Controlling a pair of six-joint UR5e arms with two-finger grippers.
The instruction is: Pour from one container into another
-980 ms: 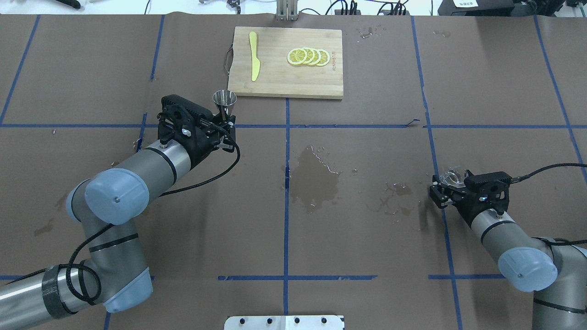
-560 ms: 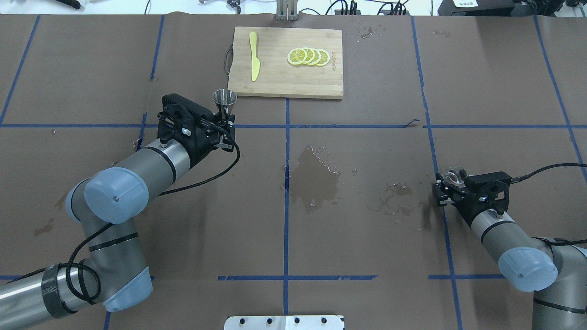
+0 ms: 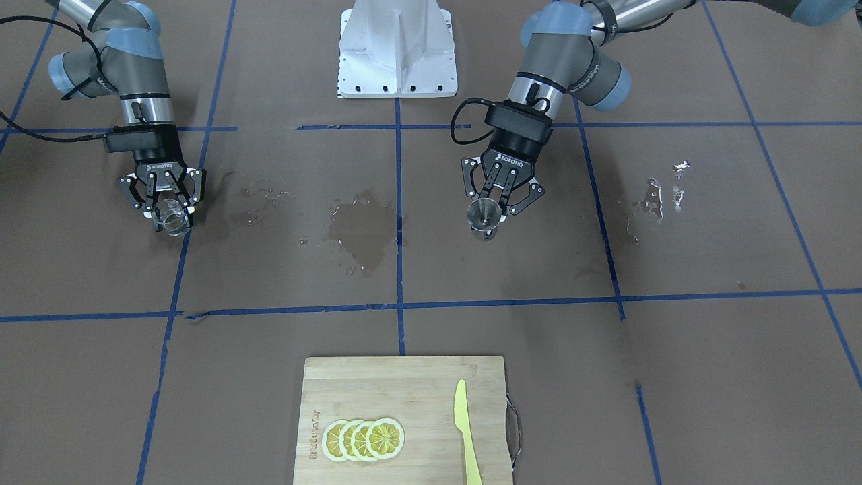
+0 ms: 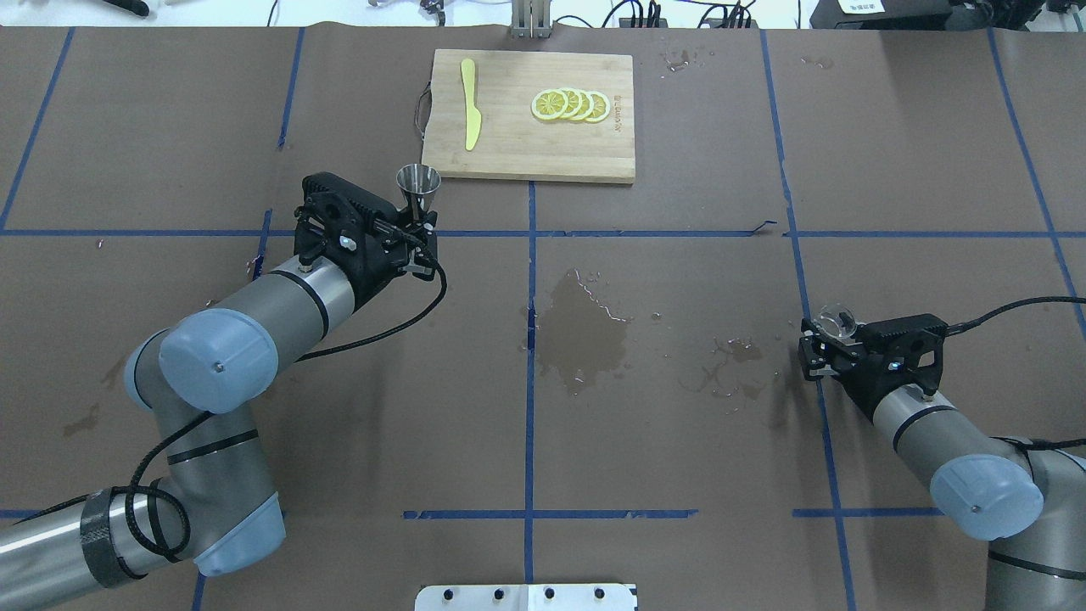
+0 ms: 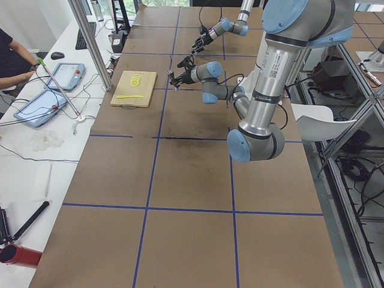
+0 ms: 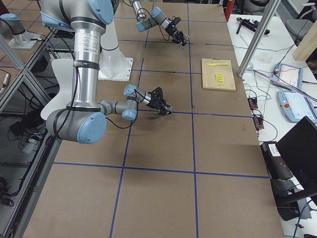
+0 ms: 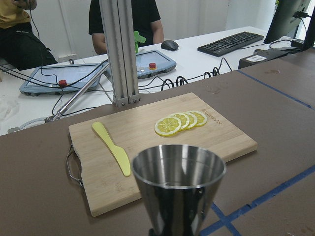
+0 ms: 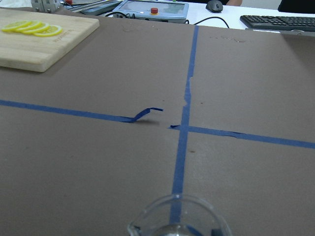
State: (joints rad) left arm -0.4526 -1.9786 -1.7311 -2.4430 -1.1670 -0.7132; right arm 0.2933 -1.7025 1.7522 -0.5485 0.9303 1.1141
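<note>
My left gripper (image 4: 414, 227) is shut on the steel jigger (image 4: 417, 188) at its narrow waist. The jigger stands upright just in front of the cutting board's near left corner. It also shows in the front view as a shiny cone (image 3: 483, 214), and its open mouth shows at the lower middle of the left wrist view (image 7: 177, 179). My right gripper (image 4: 825, 341) is shut on the small clear glass cup (image 4: 835, 321) far to the right, low over the table. The cup (image 3: 170, 219) sits between the fingers in the front view. Only its thin rim (image 8: 179, 215) shows in the right wrist view.
A bamboo cutting board (image 4: 509, 153) at the far middle carries lemon slices (image 4: 570, 105) and a yellow plastic knife (image 4: 469, 103). Wet patches (image 4: 585, 331) darken the brown paper between the two arms. A metal mounting plate (image 4: 526, 596) sits at the near edge.
My right gripper has closed on the glass cup. My left gripper with the jigger has stayed in place.
</note>
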